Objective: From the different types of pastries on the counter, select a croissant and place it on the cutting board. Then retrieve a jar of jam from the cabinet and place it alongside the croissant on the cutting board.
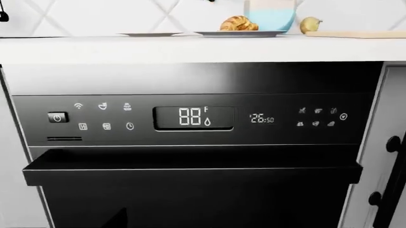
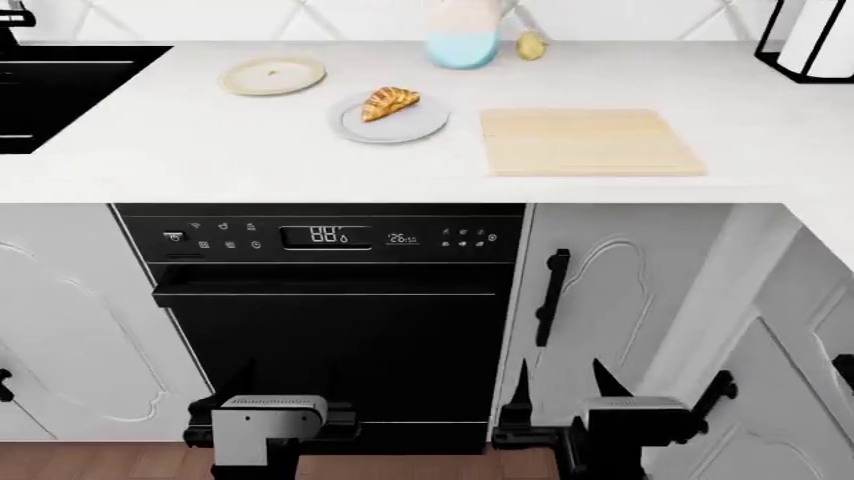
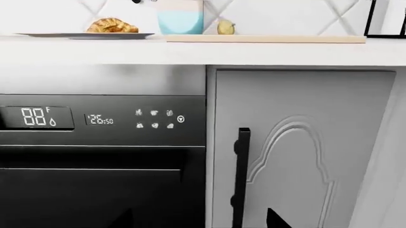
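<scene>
- Lowest in the head view, the left tool (image 2: 271, 425) and the right tool (image 2: 574, 400) hang low before the oven and the cabinet door; the right one's prongs stand apart and empty, the left one's state I cannot tell.
- Further back on the worktop (image 2: 200, 150), the croissant (image 2: 390, 101) lies on a grey plate (image 2: 414, 126) at upper centre, so nothing is done.
- To its right the cutting board (image 2: 587, 140) is bare.
- No jam jar is in sight; both steps remain.

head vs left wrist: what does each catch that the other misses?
Head only: both grippers, left and right, the sink, and the cutting board's full top.
Left wrist only: the oven's display up close.
Both: the croissant on its grey plate, the second plate, the vase.
</scene>
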Robot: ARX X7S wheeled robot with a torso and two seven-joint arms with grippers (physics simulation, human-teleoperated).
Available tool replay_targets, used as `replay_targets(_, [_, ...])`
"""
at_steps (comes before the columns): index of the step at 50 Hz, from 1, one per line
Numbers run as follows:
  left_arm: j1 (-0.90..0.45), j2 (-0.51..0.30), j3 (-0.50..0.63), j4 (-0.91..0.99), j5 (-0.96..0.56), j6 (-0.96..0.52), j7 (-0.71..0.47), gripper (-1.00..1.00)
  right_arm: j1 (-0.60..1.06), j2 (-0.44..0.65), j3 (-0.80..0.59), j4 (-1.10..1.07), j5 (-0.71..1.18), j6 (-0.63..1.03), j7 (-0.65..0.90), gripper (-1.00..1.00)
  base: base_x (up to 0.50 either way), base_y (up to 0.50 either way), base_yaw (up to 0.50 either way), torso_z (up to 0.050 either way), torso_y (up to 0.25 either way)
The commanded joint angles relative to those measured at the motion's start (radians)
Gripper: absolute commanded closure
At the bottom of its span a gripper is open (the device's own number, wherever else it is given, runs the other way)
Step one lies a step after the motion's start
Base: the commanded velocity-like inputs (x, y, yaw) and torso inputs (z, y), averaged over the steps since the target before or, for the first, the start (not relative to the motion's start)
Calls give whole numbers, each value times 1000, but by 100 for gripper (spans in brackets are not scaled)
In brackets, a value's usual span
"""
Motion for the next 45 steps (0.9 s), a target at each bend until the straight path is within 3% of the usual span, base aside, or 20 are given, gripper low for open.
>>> replay_targets(1, [8,-23,20,15,-20,-8,-20,-100,-22,21,-23,-29,17,-1,23,-100,0,500,0,0,0])
replay_targets(5, [13,-30,23,25,-29,-11,-24,-100,-24,24,-33,-36,14,5,34,-100,0,500,0,0,0])
replay_targets(16, [35,-58,21,141,-94,-142,-23,-100,-23,48,-63,-132,9,117,56,-100,0,0,0,0,0])
replay_targets(22, [-3,-78,14,355,-183,-338,-19,-100,11,63,-41,-378,90,363,55,-100,0,0,0,0,0])
replay_targets(29, [-201,-135,-11,637,-307,-664,-44,-100,228,99,13,-716,208,807,76,-100,0,0,0,0,0])
replay_targets(34, [-394,-163,-33,718,-395,-869,-59,-100,429,76,89,-828,307,1069,102,-100,0,0,0,0,0])
replay_targets(39, [-620,-181,-75,621,-457,-1026,-54,-100,653,52,149,-708,384,1197,74,-100,0,0,0,0,0])
replay_targets(45, [-833,-211,-54,372,-462,-1015,37,-100,892,36,97,-381,357,1125,39,-100,0,0,0,0,0])
